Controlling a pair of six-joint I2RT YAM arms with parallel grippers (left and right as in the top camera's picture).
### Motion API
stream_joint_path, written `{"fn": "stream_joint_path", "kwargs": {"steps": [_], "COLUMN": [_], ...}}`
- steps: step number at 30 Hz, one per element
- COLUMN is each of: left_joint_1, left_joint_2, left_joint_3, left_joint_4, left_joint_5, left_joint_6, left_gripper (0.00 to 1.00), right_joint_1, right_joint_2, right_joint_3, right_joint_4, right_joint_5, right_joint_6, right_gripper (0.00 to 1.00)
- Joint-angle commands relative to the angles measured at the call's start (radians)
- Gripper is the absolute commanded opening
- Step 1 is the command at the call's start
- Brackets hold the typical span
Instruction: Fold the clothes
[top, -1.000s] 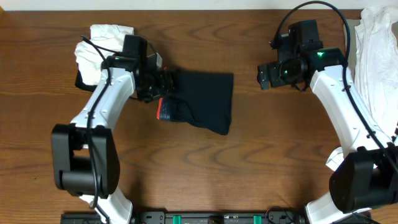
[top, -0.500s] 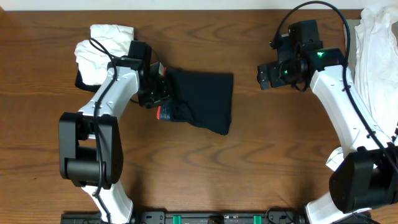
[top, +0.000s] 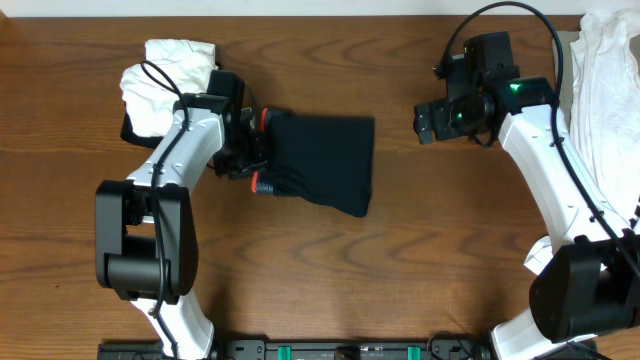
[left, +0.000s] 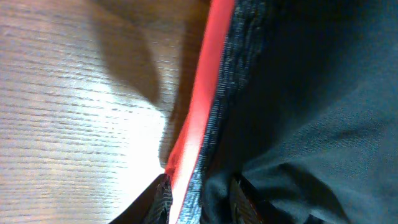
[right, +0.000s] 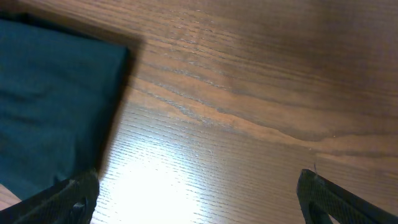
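Left claw (top: 256, 150) part open above dark garment (top: 325, 160) red hem; right claw (top: 427, 122) spread above brown wood table (top: 320, 280).

We saw bare table (top: 400, 260) open between the dark garment (top: 325, 160) and the right gripper (top: 425, 122), and along the whole near side. The left gripper (top: 258, 152) crowded the garment's left edge. A white pile (top: 165, 75) blocked the far left corner and a white heap (top: 605, 80) the right edge.
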Motion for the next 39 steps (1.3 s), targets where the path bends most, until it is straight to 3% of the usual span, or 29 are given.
{"fn": "stream_joint_path", "kwargs": {"steps": [1,6,13,23,34,39], "left_joint_1": [-0.002,-0.002,-0.003,-0.038,-0.041,-0.04], "left_joint_2": [0.011,-0.001,-0.137,-0.122,0.018,0.056], "left_joint_3": [-0.017,-0.004,0.069,0.06,0.052,0.02], "left_joint_4": [-0.021,-0.047,-0.095,-0.036,-0.035,-0.033], "left_joint_5": [-0.065,-0.081,-0.049,0.19,0.23,0.137], "left_joint_6": [0.006,0.001,-0.005,0.051,0.069,0.085], "left_gripper": [0.33,0.19,0.19,0.48,0.49,0.49], "right_joint_1": [-0.005,-0.005,-0.005,-0.005,-0.005,-0.005], "right_joint_2": [0.006,0.006,0.006,0.006,0.006,0.006], "right_joint_3": [-0.008,-0.008,-0.008,-0.008,-0.008,-0.008], "right_joint_4": [0.0,0.0,0.0,0.0,0.0,0.0], "right_joint_5": [0.002,0.002,0.002,0.002,0.002,0.002], "right_joint_6": [0.014,0.014,0.014,0.014,0.014,0.014], "right_gripper": [0.99,0.99,0.99,0.99,0.99,0.99]}}
